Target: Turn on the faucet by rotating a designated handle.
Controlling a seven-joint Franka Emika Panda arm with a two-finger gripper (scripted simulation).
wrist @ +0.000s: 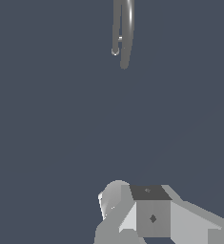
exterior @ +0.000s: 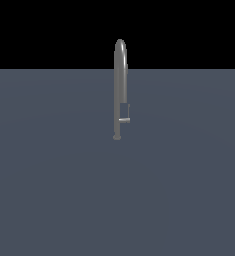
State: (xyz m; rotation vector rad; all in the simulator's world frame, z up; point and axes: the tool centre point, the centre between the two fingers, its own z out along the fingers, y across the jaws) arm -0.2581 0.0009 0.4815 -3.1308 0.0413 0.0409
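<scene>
Exterior view: faucet [exterior: 120,85] upright, handle [exterior: 124,119] untouched | we see gripper [wrist: 114,200] far from faucet in wrist view, open/closed unclear | approach, contact, rotation all remain

A flat, plain blue-grey counter [exterior: 54,190] fills the lower part of the exterior view, meeting black background at its far edge. Only the faucet [exterior: 119,85] stands on it, upright on a small round foot, nearer the far edge than the near one, midway between the sides.
</scene>
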